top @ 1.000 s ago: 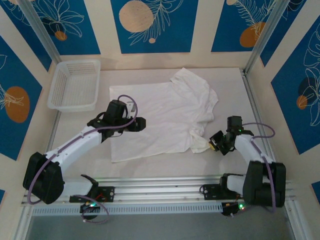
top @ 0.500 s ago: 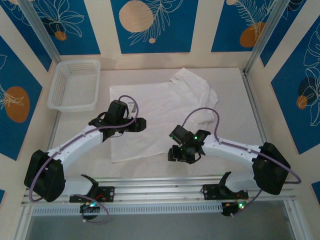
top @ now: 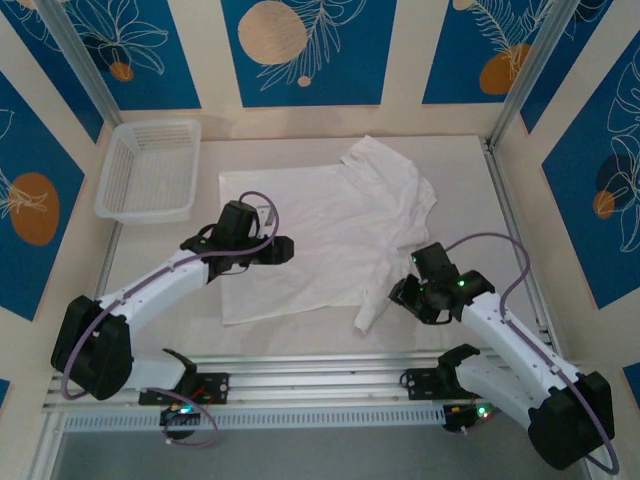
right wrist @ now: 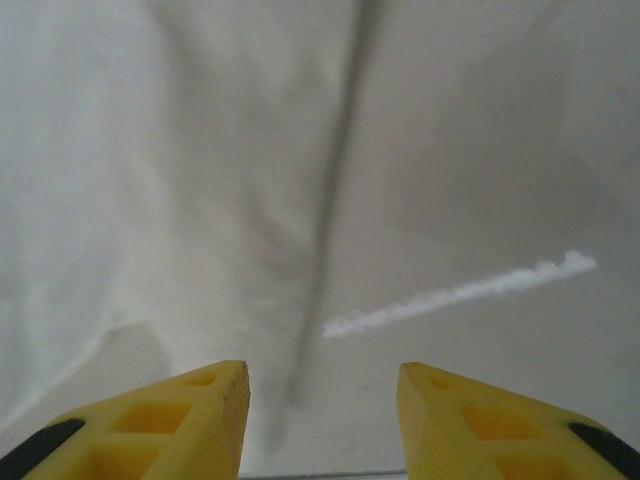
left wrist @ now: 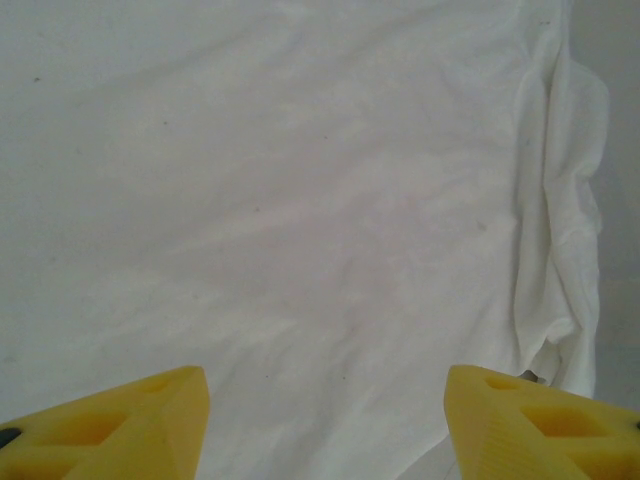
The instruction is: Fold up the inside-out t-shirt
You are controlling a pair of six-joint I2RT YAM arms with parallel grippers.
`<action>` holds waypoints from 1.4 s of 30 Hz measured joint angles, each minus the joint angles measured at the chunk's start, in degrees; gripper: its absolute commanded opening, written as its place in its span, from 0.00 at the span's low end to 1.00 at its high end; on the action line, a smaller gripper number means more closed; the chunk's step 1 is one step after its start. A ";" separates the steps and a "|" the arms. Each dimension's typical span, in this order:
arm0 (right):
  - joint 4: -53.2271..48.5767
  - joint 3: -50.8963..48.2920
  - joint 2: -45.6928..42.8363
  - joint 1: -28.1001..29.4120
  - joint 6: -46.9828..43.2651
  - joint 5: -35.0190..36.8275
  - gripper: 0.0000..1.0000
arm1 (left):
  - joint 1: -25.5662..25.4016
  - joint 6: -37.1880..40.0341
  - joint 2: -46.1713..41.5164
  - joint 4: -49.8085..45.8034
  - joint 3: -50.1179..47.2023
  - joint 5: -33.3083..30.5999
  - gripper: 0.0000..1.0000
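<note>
Jaws, top external: the left gripper (top: pixel 286 248) stands parted over the cloth; the right gripper (top: pixel 398 294) is too small from above to judge.
T-shirt, top external: the inside-out t-shirt (top: pixel 320 225) lies spread mid-table on the table (top: pixel 465 200), between the two arms. One sleeve points to the far right. The near right corner is drawn out into a narrow tail toward the near edge, just beside the right gripper.
Left arm, top external: the left arm (top: pixel 160 280) reaches from the near left base over the shirt's left part.
Basket, top external: the white mesh basket (top: pixel 150 170) sits in the far left corner, apart from the shirt.
Jaws, left wrist: the yellow fingers (left wrist: pixel 130 420) are wide apart with nothing between them, so the grip is released.
T-shirt, left wrist: smooth white cloth lies beneath the fingers, and a wrinkled, doubled edge runs down the right side.
Jaws, right wrist: the yellow fingers (right wrist: pixel 180 420) are apart and nothing is gripped.
T-shirt, right wrist: blurred cloth lies at the left, and a raised ridge of it runs down toward the gap between the fingers. Bare table is at the right.
</note>
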 measured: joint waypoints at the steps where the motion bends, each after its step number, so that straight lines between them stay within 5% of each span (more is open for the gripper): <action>1: 0.42 -1.31 0.00 0.46 0.66 -0.87 0.43 | 0.00 -0.13 0.35 0.09 0.00 0.00 0.64; 11: 15.67 -6.05 7.58 9.99 5.46 -5.99 0.35 | -0.11 -0.20 1.75 0.57 0.00 0.02 0.64; 12: 17.14 -5.38 9.70 10.80 5.25 -5.97 0.31 | -0.11 -0.22 1.86 0.66 0.00 0.02 0.64; 14: 19.76 -3.39 14.25 11.82 4.42 -5.99 0.02 | -0.13 -0.42 2.05 1.01 0.00 0.02 0.64; 15: 21.27 -2.05 16.96 12.20 3.78 -6.14 0.00 | -0.17 -0.46 2.10 1.07 0.00 0.02 0.63; 29: 16.72 26.32 47.15 16.61 -8.24 -5.07 0.11 | -0.37 -0.55 1.64 0.90 -0.17 -0.50 0.64; 32: 14.03 31.23 50.64 14.21 -10.91 -5.14 0.30 | -0.39 -0.55 1.64 0.90 -0.17 -0.50 0.64; 38: 12.68 36.22 49.88 7.74 -14.23 -6.78 0.39 | -0.44 -0.39 1.14 0.83 -0.46 -0.87 0.64; 42: 12.74 31.89 40.41 6.34 -13.07 -6.19 0.38 | -0.46 -0.39 -0.04 0.85 -1.66 -1.09 0.64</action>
